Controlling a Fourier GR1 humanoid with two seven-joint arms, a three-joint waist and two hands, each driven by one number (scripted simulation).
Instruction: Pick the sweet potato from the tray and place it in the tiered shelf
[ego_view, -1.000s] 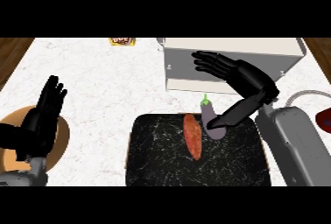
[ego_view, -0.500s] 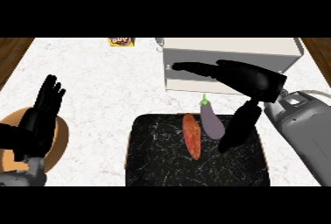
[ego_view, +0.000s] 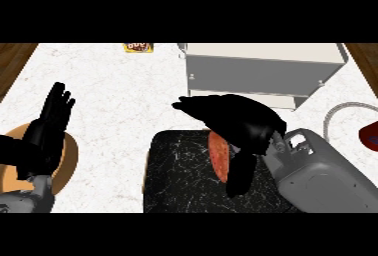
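The sweet potato (ego_view: 218, 159), orange-red and long, lies on the black marbled tray (ego_view: 177, 180) at the counter's front. My right hand (ego_view: 240, 122) hangs over its far end, palm down, hiding the top of it. The hand is open, with one finger (ego_view: 239, 175) reaching down beside the potato's right side. Behind the tray stands the grey and white tiered shelf (ego_view: 258, 75). My left hand (ego_view: 46, 131) rests open at the left, fingers up.
A round wooden board (ego_view: 70, 162) lies under my left arm. A yellow packet (ego_view: 138, 47) sits at the counter's far edge. A dark red object (ego_view: 369, 134) shows at the right edge. My grey right forearm (ego_view: 325, 177) covers the tray's right side.
My right hand has turned palm down and come nearer, over the sweet potato's far end. The purple eggplant beside the potato is now hidden under the hand. The left hand has not moved.
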